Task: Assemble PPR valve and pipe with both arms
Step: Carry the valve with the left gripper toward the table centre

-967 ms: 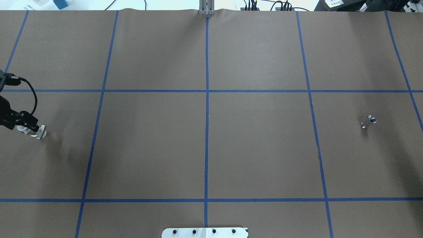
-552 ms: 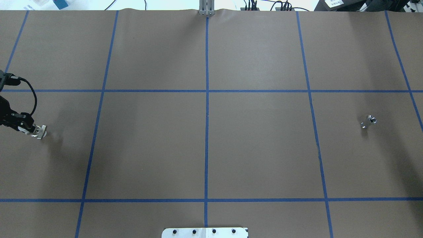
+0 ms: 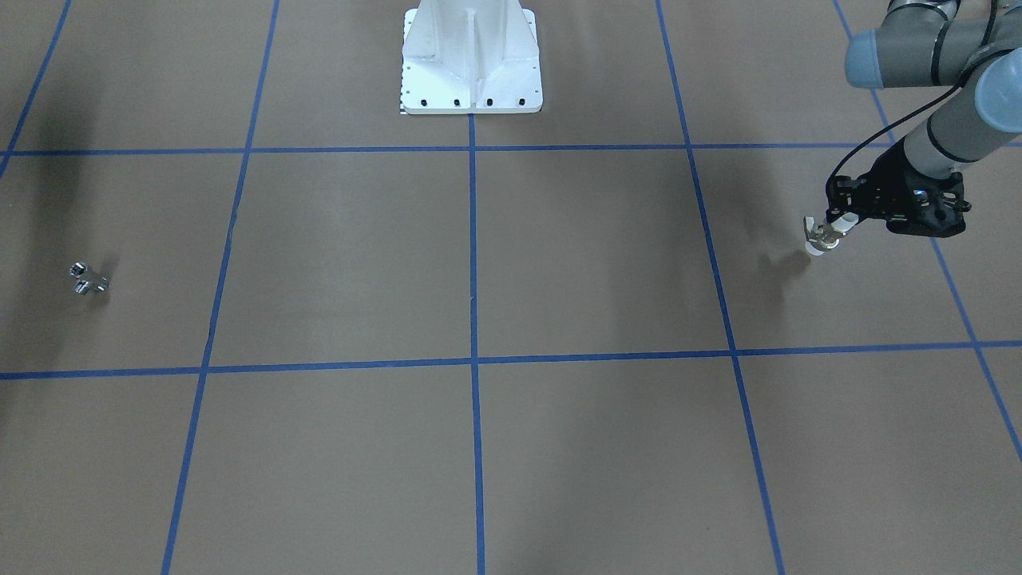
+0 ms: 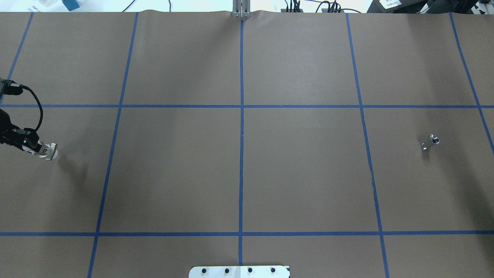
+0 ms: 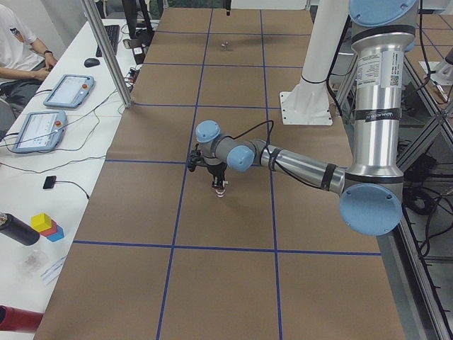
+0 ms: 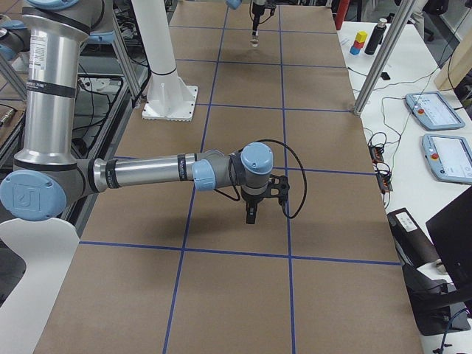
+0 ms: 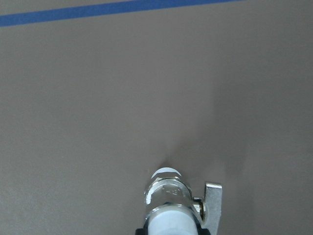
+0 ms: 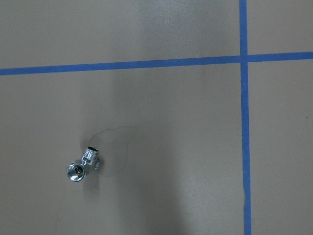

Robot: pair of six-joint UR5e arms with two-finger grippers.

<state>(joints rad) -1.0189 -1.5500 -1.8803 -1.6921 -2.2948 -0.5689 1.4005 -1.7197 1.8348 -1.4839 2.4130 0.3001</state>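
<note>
The left arm (image 3: 942, 136) has its jaws closed on one white end of the PPR valve (image 3: 820, 239). The valve's long axis runs straight out from the jaws, pointing down. In the left wrist view its free white end faces the tabletop (image 4: 308, 173) and the lever handle (image 7: 213, 203) sticks out at 3 o'clock. Its shadow lies apart from it in the front-facing view, so I judge it to be lifted clear of the surface.

The pipe (image 4: 430, 141) lies loose on the tabletop, far off at 3 o'clock from the valve in the overhead view, with nothing touching it. The right arm (image 6: 147, 173) is much the nearer one. Its jaws hang above the tabletop in the right side view, but whether they are wide or narrow cannot be told from there.

In the right wrist view the pipe (image 8: 83, 165) sits at about 8 o'clock from the picture's middle. Its threaded stub points toward 1 o'clock and one open mouth faces up at the camera.

The next move likely depends on that offset: the right jaws would need to shift toward 8 o'clock and straddle the stub across its axis.
</note>
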